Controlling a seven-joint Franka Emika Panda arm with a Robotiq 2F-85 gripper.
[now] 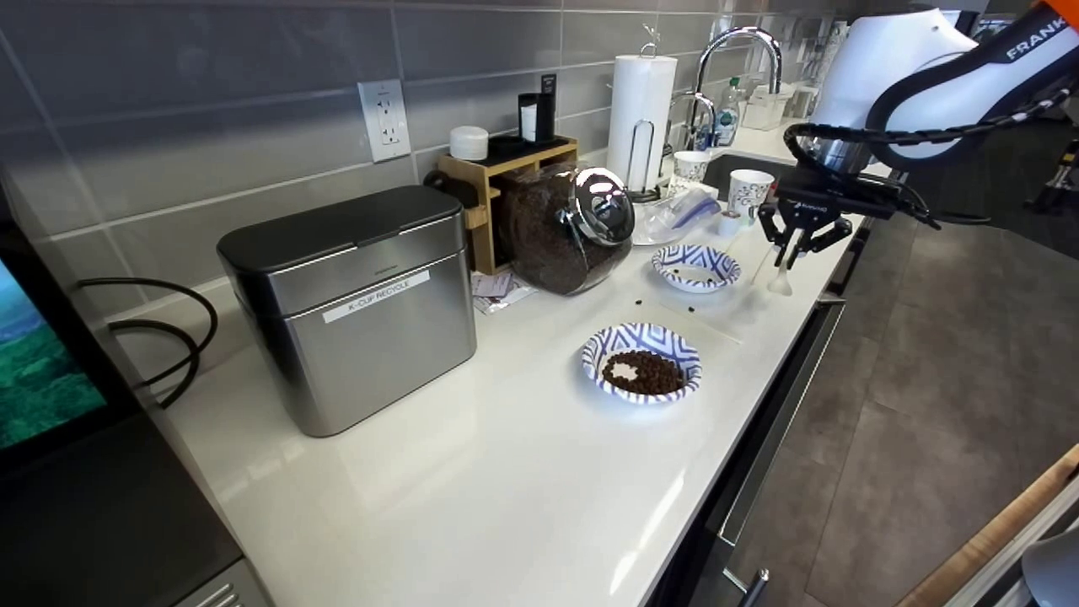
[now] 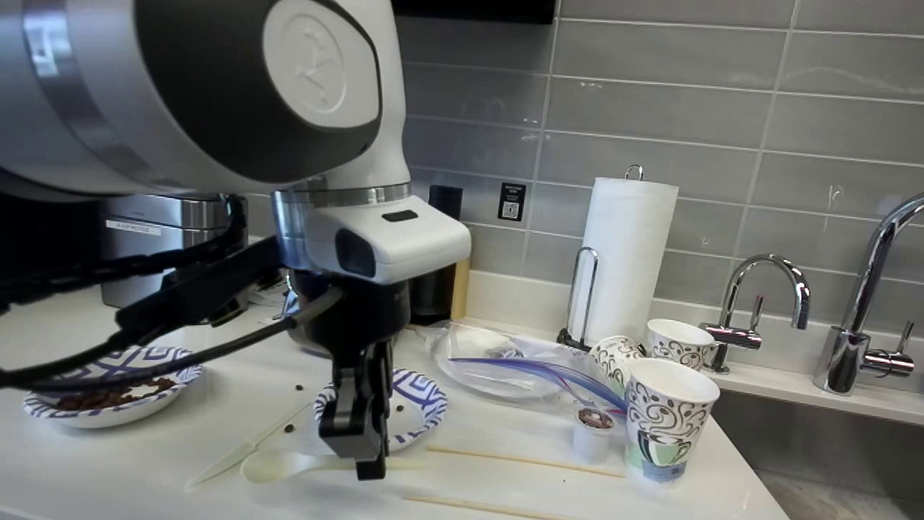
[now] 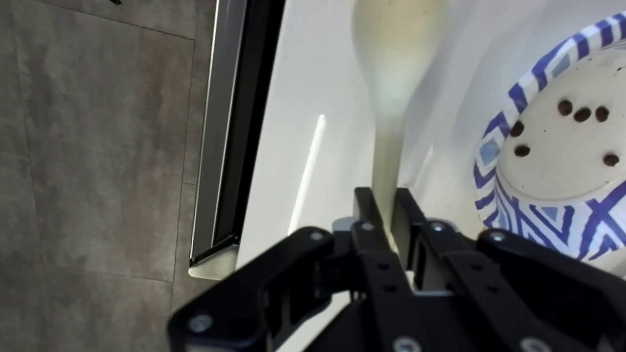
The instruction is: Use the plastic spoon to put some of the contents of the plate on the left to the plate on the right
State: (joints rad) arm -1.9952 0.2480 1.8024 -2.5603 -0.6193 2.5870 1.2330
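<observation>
Gripper (image 3: pixel 385 195) has the plastic spoon (image 3: pixel 398 54) pinched between its fingers (image 3: pixel 364 203). Set-down likely next: it should be lowered to the counter before the fingers open.

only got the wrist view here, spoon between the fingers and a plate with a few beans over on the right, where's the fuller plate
Observer: In both exterior views the fuller plate sits on the counter, nearer the steel bin than the few-bean plate you see.
Operator: ok, any strays on the counter between the two plates
Observer: Yes, both exterior views show two there: one loose bean and a second loose bean.
</observation>
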